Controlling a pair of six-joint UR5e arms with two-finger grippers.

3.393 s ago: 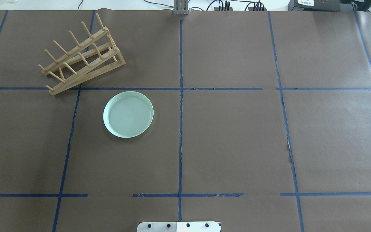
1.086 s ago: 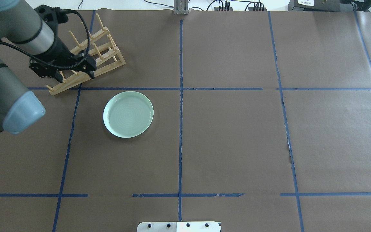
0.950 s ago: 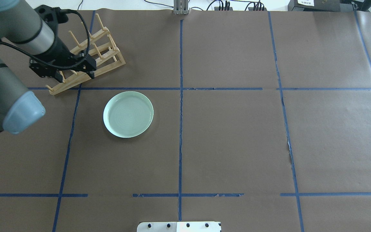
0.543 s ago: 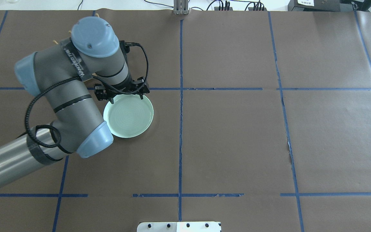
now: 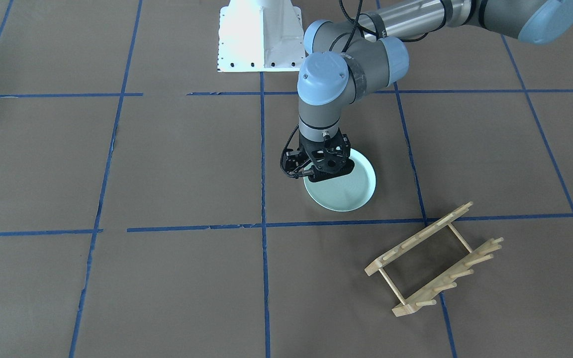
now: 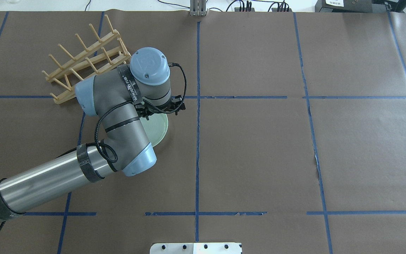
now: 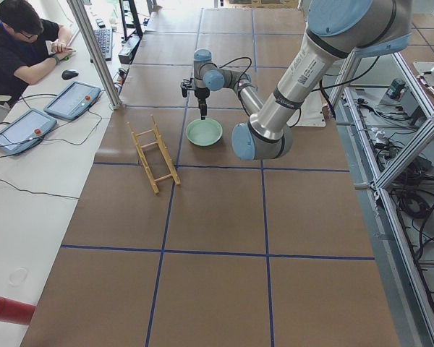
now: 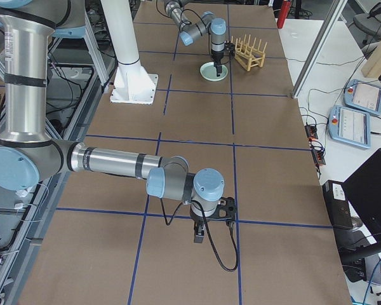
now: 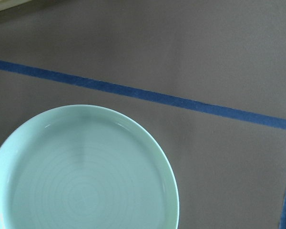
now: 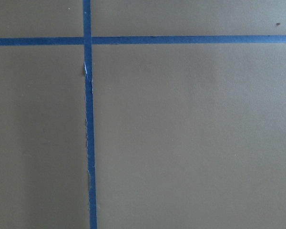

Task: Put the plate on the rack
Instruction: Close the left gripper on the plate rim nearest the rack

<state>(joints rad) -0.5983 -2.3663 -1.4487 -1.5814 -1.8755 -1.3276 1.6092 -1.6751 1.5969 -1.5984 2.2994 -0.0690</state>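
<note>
The pale mint-green plate (image 5: 342, 193) lies flat on the brown paper. It also shows in the overhead view (image 6: 159, 126), half covered by my left arm, and in the left wrist view (image 9: 83, 171). The wooden rack (image 5: 434, 258) stands apart from it; in the overhead view the rack (image 6: 83, 65) is at the back left. My left gripper (image 5: 322, 174) points down just over the plate's rim, on the side toward the table's middle. It is open. My right gripper (image 8: 200, 234) hangs low over the table, far from both; I cannot tell its state.
Blue tape lines (image 6: 197, 106) divide the brown paper into squares. The white robot base (image 5: 259, 35) stands at the table's near edge. An operator (image 7: 22, 43) sits at a side desk with tablets.
My left arm came into view over the rack, then swung to the plate and shifted right along its far rim. The plate and the rack have not moved.
</note>
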